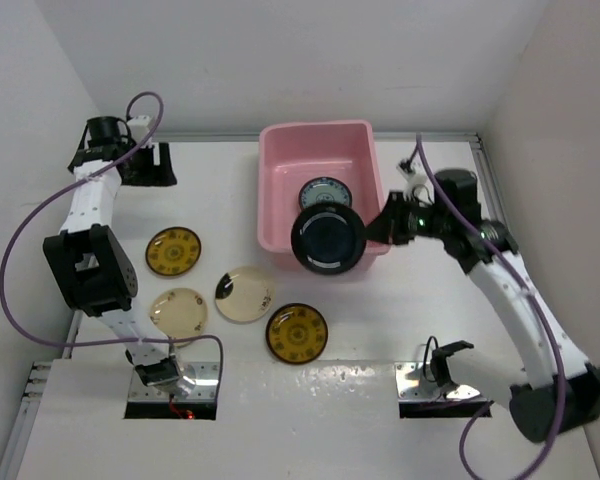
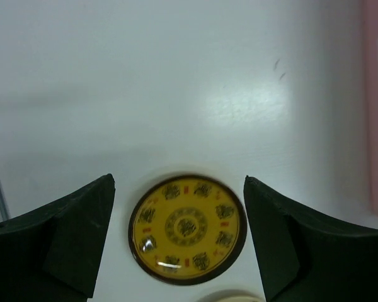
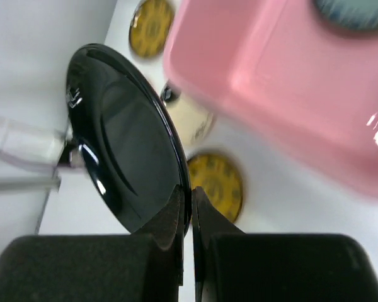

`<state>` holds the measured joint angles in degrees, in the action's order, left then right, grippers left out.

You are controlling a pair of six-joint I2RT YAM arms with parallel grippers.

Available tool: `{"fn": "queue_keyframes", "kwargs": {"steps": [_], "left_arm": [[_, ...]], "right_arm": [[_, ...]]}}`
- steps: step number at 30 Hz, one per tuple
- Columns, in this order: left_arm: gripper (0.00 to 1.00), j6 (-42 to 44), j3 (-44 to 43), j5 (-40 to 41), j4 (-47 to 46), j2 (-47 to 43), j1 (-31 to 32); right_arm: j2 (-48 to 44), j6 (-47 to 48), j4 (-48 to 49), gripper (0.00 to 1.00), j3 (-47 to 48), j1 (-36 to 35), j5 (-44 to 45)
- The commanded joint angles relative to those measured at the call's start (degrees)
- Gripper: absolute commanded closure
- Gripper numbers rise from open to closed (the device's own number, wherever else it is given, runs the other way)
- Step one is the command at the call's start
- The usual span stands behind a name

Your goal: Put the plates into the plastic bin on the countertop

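With my right jaws I am pinching the rim of the glossy black plate (image 1: 327, 239), closed tight on it and holding it over the near edge of the pink bin (image 1: 315, 127), where a blue patterned plate (image 1: 325, 190) is lying on the bottom. My left jaws are standing wide open and empty above the far left of the table (image 1: 220, 190), facing an amber plate (image 2: 187, 228). Two cream plates (image 1: 178, 311) and a second amber plate (image 1: 297, 333) are lying on the table near the arm bases.
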<state>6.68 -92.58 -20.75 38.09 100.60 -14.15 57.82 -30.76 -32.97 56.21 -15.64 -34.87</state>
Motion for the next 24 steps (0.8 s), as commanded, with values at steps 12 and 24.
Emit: {"fn": "queue_keyframes", "kwargs": {"steps": [12,24], "left_arm": [[0.17,5.6,15.5,2.9,-1.8,0.8,-11.8],[0.19,9.8,19.9,0.3,-4.3,7.8,-14.6]], "right_arm": [[49.7,-10.6,4.2,1.00,37.3,3.1,23.0],[57.6,-9.8,5.0,0.65,37.9,1.1,27.6]]}}
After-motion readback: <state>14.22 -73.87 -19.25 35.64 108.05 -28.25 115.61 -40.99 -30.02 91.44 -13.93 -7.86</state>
